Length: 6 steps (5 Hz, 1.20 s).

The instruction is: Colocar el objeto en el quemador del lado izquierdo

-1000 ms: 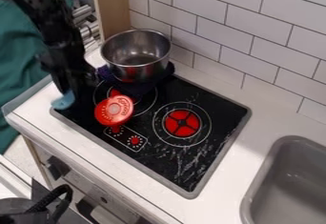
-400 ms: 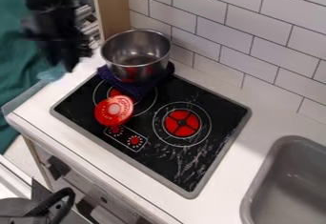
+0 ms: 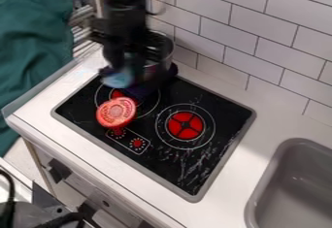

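camera view: the gripper (image 3: 122,68) pinches a light-blue thing (image 3: 118,79) over the far edge of the left burner (image 3: 144,105), near the metal pot (image 3: 167,52). it's probably light, maybe slippery; stiffness i can't tell. best grip: high up, base free.

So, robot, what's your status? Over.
Claw by left burner. Light-blue object at its lower end, grip unclear. Red round piece overlaps burner's near edge; metal pot behind claw.
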{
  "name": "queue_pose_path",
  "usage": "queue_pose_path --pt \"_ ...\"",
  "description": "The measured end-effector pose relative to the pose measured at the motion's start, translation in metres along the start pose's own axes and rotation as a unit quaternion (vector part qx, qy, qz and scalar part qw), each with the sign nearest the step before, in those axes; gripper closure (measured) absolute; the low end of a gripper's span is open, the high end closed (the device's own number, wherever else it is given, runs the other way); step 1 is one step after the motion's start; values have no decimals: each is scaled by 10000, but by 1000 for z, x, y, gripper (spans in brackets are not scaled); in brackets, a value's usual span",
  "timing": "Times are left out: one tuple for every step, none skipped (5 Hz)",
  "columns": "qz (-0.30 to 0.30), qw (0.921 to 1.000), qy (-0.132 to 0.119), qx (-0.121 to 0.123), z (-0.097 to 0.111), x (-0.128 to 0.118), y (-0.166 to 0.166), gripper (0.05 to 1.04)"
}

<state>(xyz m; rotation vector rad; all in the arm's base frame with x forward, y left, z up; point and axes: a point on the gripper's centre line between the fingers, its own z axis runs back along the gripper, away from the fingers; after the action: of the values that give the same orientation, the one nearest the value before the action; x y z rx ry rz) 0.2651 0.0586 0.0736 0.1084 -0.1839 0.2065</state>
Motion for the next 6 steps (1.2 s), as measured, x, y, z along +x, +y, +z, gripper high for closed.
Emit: queue_pose_path --pt "164 9998 -72 -118 1 0 -34 774" --pt "288 9989 -4 -367 -18 2 -50 774" --pt "111 9982 319 -502 -52 1 -66 774" --pt "-238 9975 386 -545 -79 14 -75 774" --pt "-653 9948 430 -654 -97 26 -83 774" --pt "-915 9924 438 -694 -102 38 -88 774"
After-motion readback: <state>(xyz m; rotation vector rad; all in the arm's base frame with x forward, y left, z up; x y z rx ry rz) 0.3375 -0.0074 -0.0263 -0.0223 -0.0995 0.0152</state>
